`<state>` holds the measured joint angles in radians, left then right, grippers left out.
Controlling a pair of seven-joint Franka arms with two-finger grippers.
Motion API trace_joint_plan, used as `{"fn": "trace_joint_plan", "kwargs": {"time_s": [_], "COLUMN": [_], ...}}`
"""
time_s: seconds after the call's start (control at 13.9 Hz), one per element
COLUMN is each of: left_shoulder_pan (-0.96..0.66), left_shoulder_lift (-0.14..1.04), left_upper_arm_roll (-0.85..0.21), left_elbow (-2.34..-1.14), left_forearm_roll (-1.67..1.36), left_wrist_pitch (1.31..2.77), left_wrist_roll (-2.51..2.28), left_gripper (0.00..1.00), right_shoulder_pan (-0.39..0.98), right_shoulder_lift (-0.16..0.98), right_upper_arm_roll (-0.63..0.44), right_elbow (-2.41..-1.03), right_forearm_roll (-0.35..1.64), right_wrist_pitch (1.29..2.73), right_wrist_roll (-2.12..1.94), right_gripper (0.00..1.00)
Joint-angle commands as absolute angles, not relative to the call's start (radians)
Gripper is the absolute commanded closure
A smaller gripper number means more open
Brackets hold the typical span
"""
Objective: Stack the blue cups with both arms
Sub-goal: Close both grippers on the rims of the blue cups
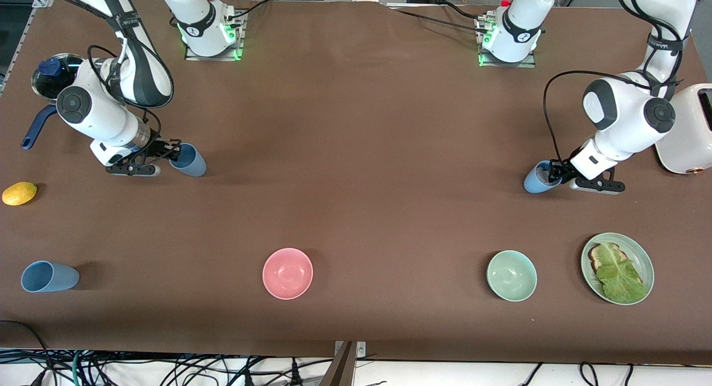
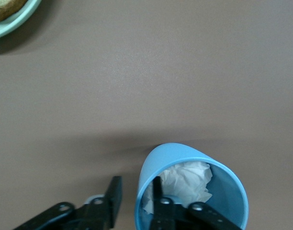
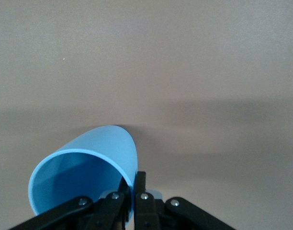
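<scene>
Nowhere does legible writing show. Toward the right arm's end, the right gripper (image 3: 134, 194) pinches the rim of a tilted light-blue plastic cup (image 1: 189, 159), apparently empty. Toward the left arm's end, the left gripper (image 2: 137, 196) straddles the wall of another light-blue cup (image 2: 192, 184) holding crumpled white paper (image 2: 185, 182); its fingertips are in view.

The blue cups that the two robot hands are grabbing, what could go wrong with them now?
The left gripper is still closing on the rim of its blue cup, which holds crumpled paper; that paper might block stacking. The right gripper clamps just the thin wall of its tilted cup, so either cup could slip or swing when lifted.
</scene>
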<state>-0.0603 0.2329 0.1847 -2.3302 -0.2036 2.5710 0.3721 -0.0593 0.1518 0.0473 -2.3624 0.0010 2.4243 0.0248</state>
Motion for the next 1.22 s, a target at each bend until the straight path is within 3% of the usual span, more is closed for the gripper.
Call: {"fn": "trace_joint_plan", "kwargs": {"time_s": [0.0,0.5,0.86,1.15], "left_shoulder_pan": [-0.077,-0.087,-0.092,-0.141], "left_shoulder_lift": [0.225,0.192,0.178,0.176], "left_upper_arm_roll": [0.198,0.196,0.192,0.187], "left_elbow": [-2.333,-2.292,-2.111,-2.025], "left_forearm_roll": [-0.241,-0.241,-0.238,-0.230], "left_wrist_pitch": [2.563,2.481,2.190,2.092], "left_wrist_roll": [0.400,0.385,0.321,0.206], "left_gripper": [1.00,1.00,1.00,1.00], "right_shoulder_pan": [-0.058,-0.060,-0.060,-0.060], "right_shoulder_lift": [0.153,0.160,0.160,0.160], "right_upper_arm_roll": [0.064,0.063,0.066,0.066], "right_elbow": [-2.329,-2.042,-2.019,-2.016], "right_forearm_roll": [-0.002,-0.002,-0.002,0.002], "right_wrist_pitch": [2.398,2.011,1.988,1.990], "right_wrist_roll": [0.040,0.038,0.044,0.043], "right_gripper": [1.00,1.00,1.00,1.00]}}
